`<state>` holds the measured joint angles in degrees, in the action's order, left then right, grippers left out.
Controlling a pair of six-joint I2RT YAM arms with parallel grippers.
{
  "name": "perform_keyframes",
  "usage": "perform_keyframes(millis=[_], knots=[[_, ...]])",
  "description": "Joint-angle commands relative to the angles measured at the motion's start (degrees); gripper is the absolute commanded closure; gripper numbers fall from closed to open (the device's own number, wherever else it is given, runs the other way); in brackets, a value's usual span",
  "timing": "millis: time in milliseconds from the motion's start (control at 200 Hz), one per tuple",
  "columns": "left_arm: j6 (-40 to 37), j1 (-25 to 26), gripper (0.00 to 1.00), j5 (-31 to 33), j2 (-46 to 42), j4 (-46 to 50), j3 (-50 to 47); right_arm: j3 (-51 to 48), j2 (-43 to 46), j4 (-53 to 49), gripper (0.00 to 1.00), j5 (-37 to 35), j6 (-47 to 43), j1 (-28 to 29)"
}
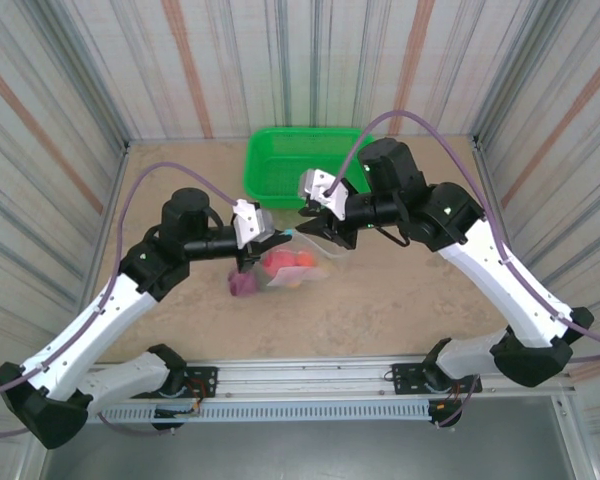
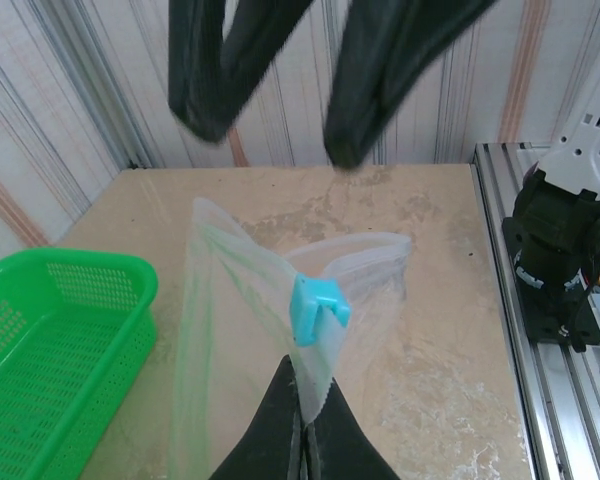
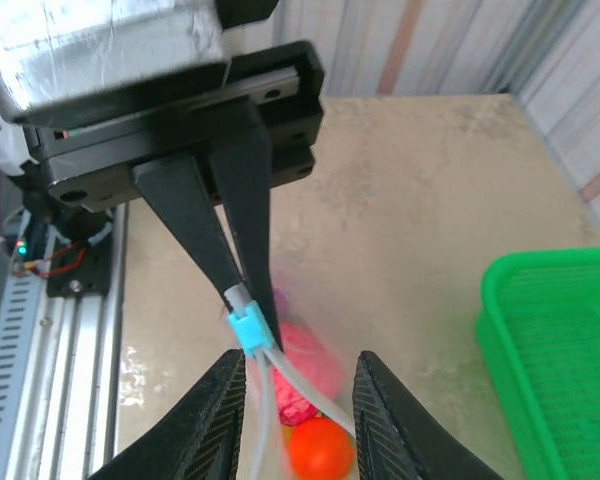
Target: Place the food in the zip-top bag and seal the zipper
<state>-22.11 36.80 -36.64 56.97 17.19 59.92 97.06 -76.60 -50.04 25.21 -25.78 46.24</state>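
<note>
the left end effector [image 2: 300, 400] has its fingers pressed together on the zipper [image 2: 248, 252] of the zip-top bag [image 2: 220, 380], just beside the blue slider [image 2: 318, 308]. the right end effector [image 3: 300, 358] is spread, one finger on either side of the zipper strip. the bag hangs between the two, just on the robot's side of the green basket [image 1: 295, 165]. the food [image 1: 285, 265], with red and orange pieces showing through the plastic, lies on the surface [image 1: 410, 300] near the basket's front edge.

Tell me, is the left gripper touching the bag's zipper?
Touching. The left wrist view shows the left gripper pinched shut on the zipper, right by the blue slider.
</note>
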Motion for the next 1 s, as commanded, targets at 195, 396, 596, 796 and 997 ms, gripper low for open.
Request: perform_keyframes(millis=[195,396,596,796,997], knots=[[1.1,-0.3,1.00,-3.2,-2.0,-2.0,-0.4,-2.7,-0.5,3.0,0.65,0.8,-2.0,1.5],[0.9,-0.3,1.00,-3.4,-1.9,-1.7,-0.5,-2.6,-1.0,3.3,0.67,0.9,-2.9,1.5],[1.0,-0.3,1.00,-3.3,-1.5,-1.0,-0.1,-2.5,-1.2,2.9,0.68,2.7,-3.4,1.5],[1.2,-0.3,1.00,-3.3,-1.2,-0.9,0.2,-2.6,-0.9,2.6,0.77,5.0,-3.7,1.5],[1.4,-0.3,1.00,-3.3,-0.9,-0.6,0.4,-2.3,-1.4,1.3,0.89,5.7,-4.0,1.5]])
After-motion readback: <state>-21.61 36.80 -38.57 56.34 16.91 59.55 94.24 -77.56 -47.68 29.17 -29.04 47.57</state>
